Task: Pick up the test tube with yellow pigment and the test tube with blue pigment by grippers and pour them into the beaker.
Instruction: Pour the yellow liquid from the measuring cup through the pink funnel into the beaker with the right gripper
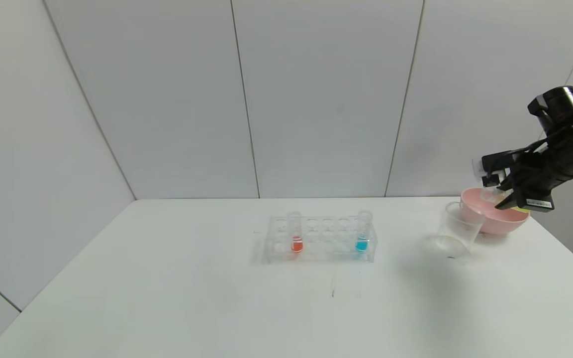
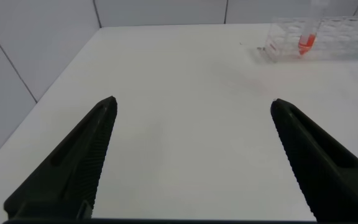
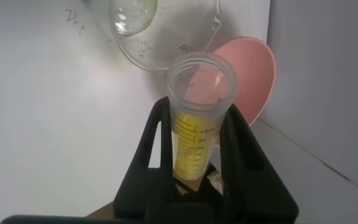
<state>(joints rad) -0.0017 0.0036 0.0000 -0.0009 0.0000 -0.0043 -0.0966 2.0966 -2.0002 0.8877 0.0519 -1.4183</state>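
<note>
1. The test tube with yellow pigment (image 3: 199, 118) is sitting clamped between the two black fingers (image 3: 151, 155) of the right hand (image 1: 508, 196), its open mouth tilting toward the beaker (image 1: 458, 229); yellow liquid is lying along the tube's lower side.
2. The beaker is standing on the white surface (image 1: 217, 308) near its right edge, just beside and in front of the pink bowl (image 1: 503, 221); in the head view their outlines are overlapping, so contact cannot be told.
3. The right hand is hovering above the pink bowl and slightly behind the beaker, with its arm reaching in from the right side and angling downward toward the left.
4. The test tube with blue pigment (image 1: 363, 231) is standing upright in the right end of the clear tube rack (image 1: 321, 238), which is resting at the centre of the surface, well apart from the beaker.
5. A tube with orange-red liquid (image 1: 295, 232) is standing upright toward the left end of the same rack.
6. The left hand (image 2: 191, 162) is hanging over the left part of the surface, its fingers spread wide and grasping nothing; the rack is showing far off in its wrist view.
</note>
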